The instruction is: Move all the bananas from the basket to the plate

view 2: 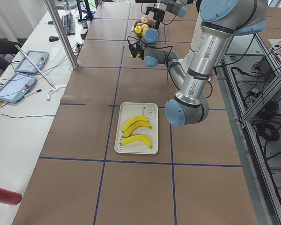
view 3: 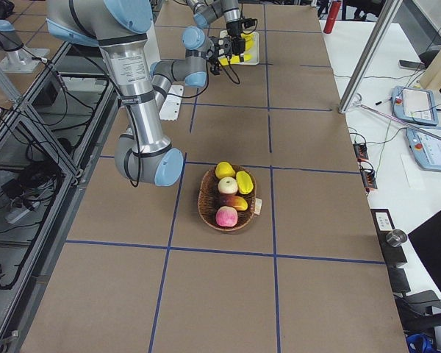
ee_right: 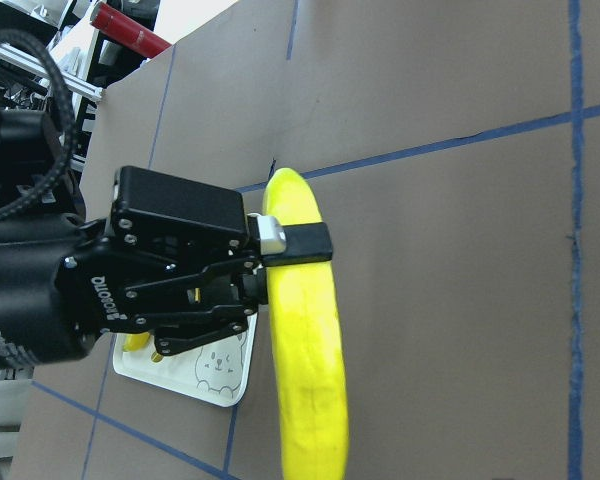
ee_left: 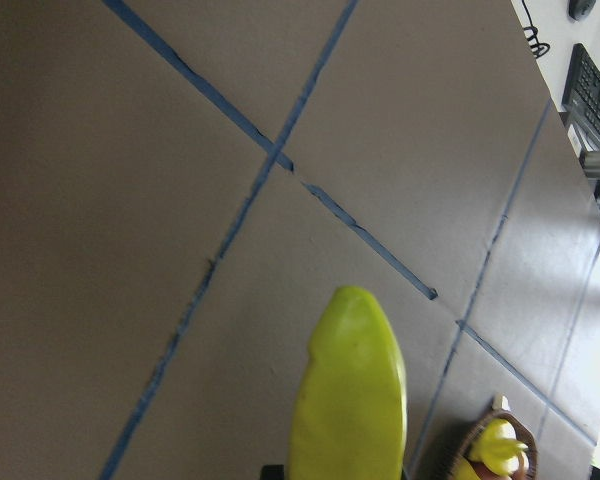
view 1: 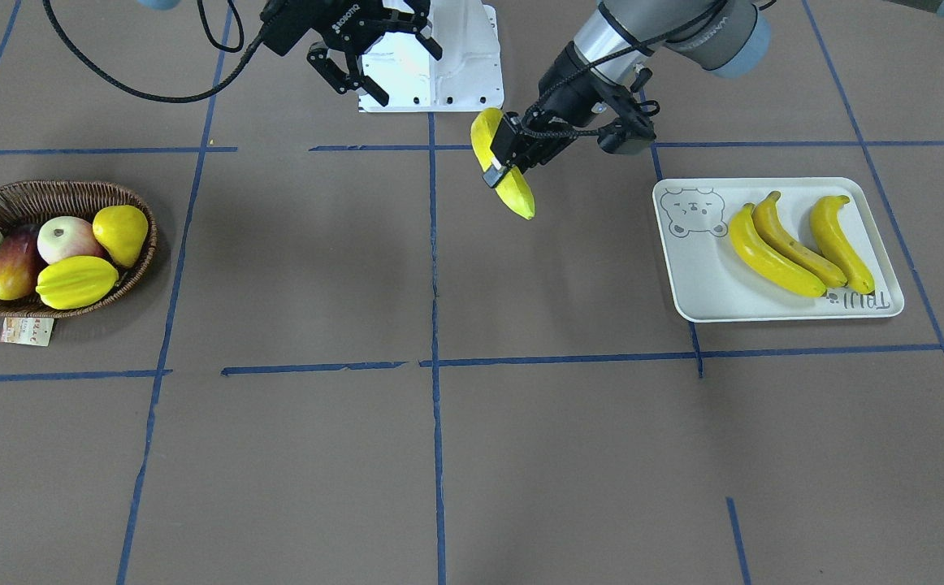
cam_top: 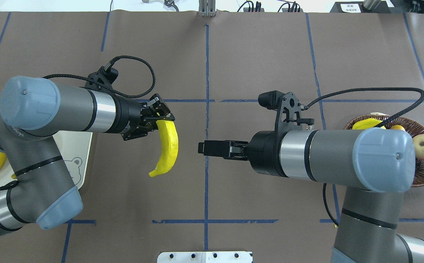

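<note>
My left gripper point(view 1: 504, 166) is shut on a bright-yellow banana point(view 1: 506, 171) and holds it above the table's middle, left of the plate in the front view. The overhead view shows it too, with the gripper point(cam_top: 162, 117) on the banana's point(cam_top: 168, 146) upper end. The right wrist view shows those jaws clamped on the banana point(ee_right: 305, 350). Three bananas point(view 1: 797, 248) lie side by side on the white plate point(view 1: 699, 276). My right gripper point(view 1: 395, 61) is open and empty, facing the held banana. The wicker basket point(view 1: 49, 195) holds no banana.
The basket holds two apples point(view 1: 66, 237), a mango point(view 1: 15, 264), a yellow pear point(view 1: 121, 231) and a starfruit point(view 1: 75, 282). A paper tag point(view 1: 27, 331) lies by it. A white mounting plate point(view 1: 448, 57) sits at the robot's base. Blue tape lines cross the brown table.
</note>
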Action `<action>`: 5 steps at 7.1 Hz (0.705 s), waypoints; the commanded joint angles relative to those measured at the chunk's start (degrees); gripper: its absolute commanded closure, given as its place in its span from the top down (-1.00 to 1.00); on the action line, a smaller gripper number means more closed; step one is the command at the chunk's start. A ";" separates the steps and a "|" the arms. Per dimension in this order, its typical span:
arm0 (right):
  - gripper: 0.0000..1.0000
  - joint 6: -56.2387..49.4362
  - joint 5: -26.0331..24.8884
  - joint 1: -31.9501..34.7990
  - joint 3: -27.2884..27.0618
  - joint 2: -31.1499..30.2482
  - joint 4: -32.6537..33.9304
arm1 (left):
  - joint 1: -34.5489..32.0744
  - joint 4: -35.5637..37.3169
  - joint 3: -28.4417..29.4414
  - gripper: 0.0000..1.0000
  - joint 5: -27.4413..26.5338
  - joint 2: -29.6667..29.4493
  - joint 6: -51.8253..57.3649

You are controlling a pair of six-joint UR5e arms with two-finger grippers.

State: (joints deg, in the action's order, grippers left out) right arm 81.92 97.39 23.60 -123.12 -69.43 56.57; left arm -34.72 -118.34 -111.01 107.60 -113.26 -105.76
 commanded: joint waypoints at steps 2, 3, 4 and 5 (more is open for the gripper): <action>1.00 0.00 -0.01 2.49 -0.37 -3.86 0.03 | -3.15 9.97 0.44 -1.00 -0.29 9.42 9.75; 1.00 0.00 -0.09 2.59 -0.98 -5.09 0.03 | -5.08 9.97 0.53 -1.00 -0.38 14.07 13.09; 1.00 0.00 0.08 2.67 -0.99 -5.19 -0.05 | -6.31 9.97 2.53 -1.00 -0.55 16.21 15.04; 1.00 0.00 0.25 2.68 -1.16 -5.19 -0.05 | -6.59 9.45 6.55 -1.00 -0.55 16.23 15.15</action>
State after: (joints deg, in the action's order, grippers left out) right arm 81.91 97.46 26.21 -124.08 -74.42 56.55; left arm -40.45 -108.54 -108.16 107.12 -98.39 -91.80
